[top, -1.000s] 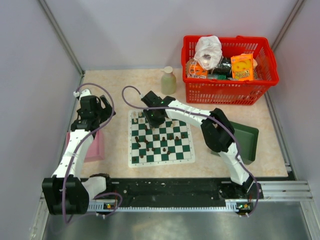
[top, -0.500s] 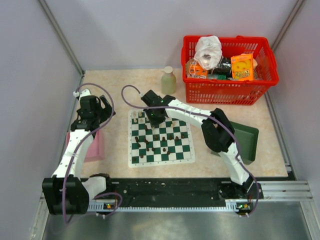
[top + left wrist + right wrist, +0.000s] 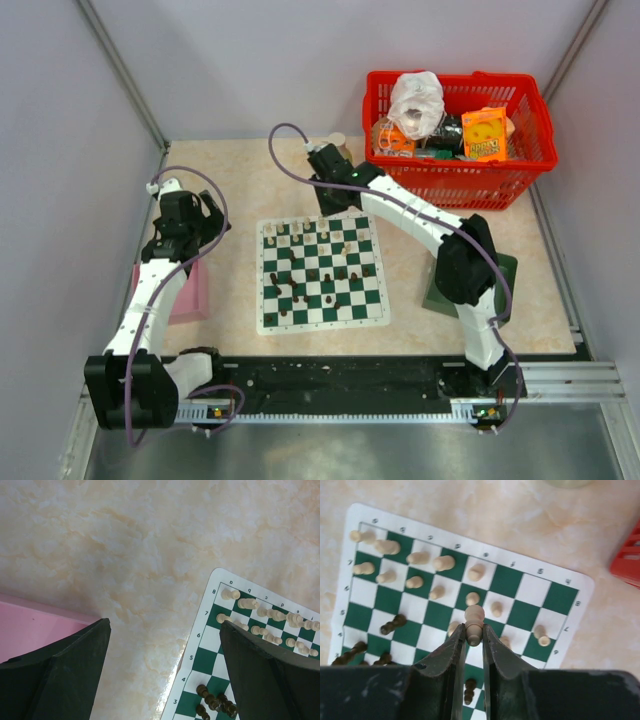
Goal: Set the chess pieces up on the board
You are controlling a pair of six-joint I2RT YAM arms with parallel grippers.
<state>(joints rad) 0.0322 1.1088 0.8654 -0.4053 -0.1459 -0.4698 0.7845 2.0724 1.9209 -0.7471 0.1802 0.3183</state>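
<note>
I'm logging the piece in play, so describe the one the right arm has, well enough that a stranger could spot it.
Find the green-and-white checked chess mat, then the right gripper with its two dark fingers over it. Pinched between their tips is a pale cream, round-headed chess piece. Unlike the other cream pieces, it sits on no square.

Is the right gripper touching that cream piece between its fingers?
Touching. The right wrist view shows the right gripper closed on the cream piece, both fingers pressed against its head with no gap.
</note>
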